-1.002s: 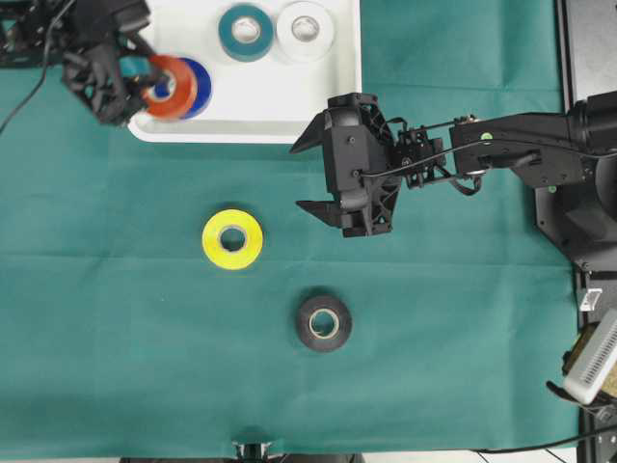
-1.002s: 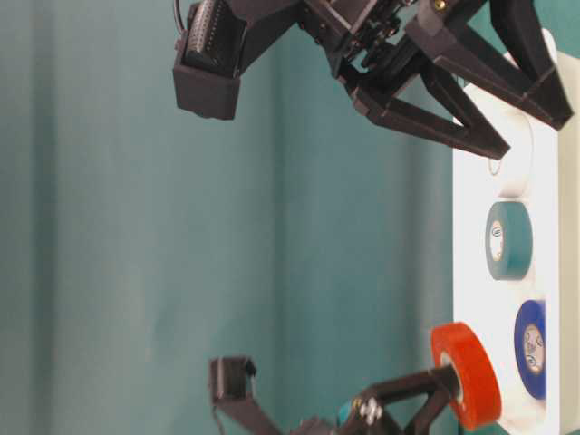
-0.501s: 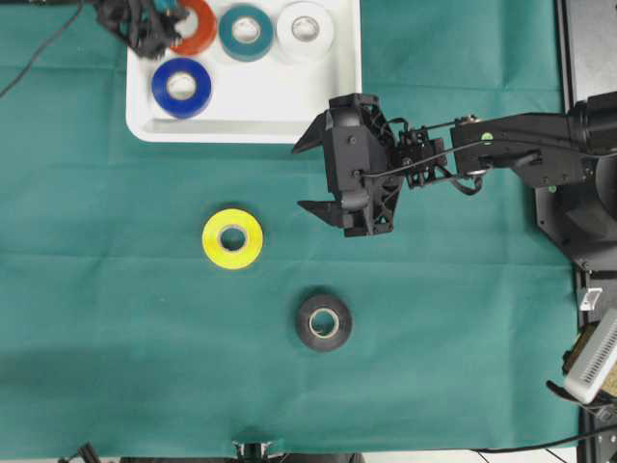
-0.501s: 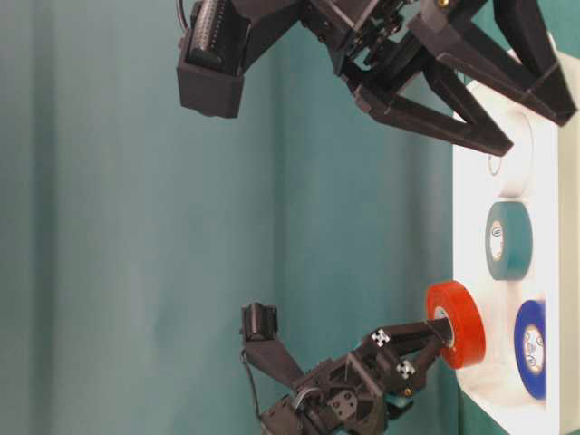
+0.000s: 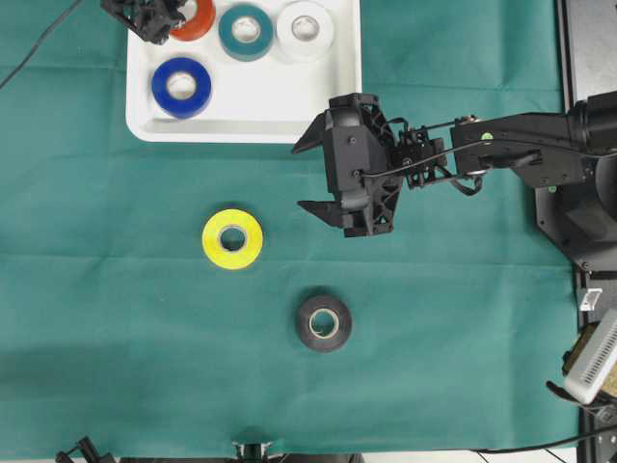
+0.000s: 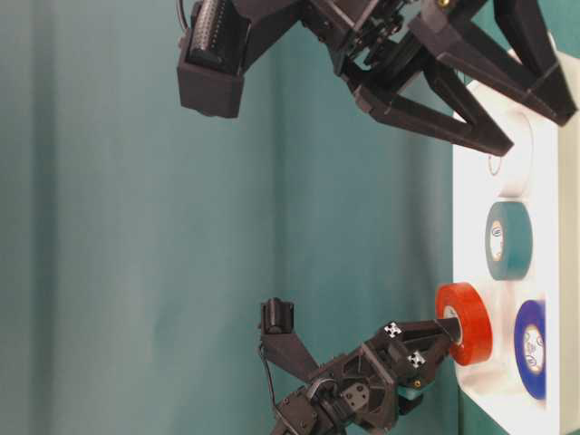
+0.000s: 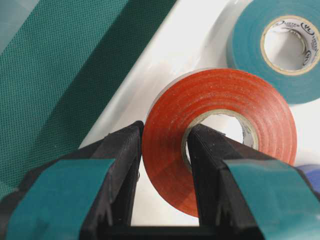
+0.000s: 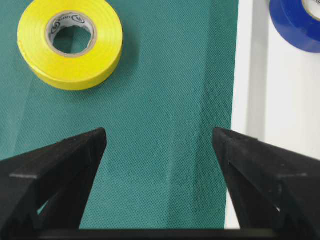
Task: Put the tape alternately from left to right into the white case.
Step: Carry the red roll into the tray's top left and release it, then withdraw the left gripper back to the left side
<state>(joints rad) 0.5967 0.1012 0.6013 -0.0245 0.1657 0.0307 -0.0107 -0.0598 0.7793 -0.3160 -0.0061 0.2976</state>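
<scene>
Red tape roll (image 7: 220, 140) pinched in left claw (image 7: 162, 145), above white case (image 5: 280, 96)

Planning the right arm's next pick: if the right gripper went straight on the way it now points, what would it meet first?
Probably the bare green cloth between its open jaws. The right gripper has the yellow tape roll off to one side and the white case to the other; depth is unclear.
</scene>
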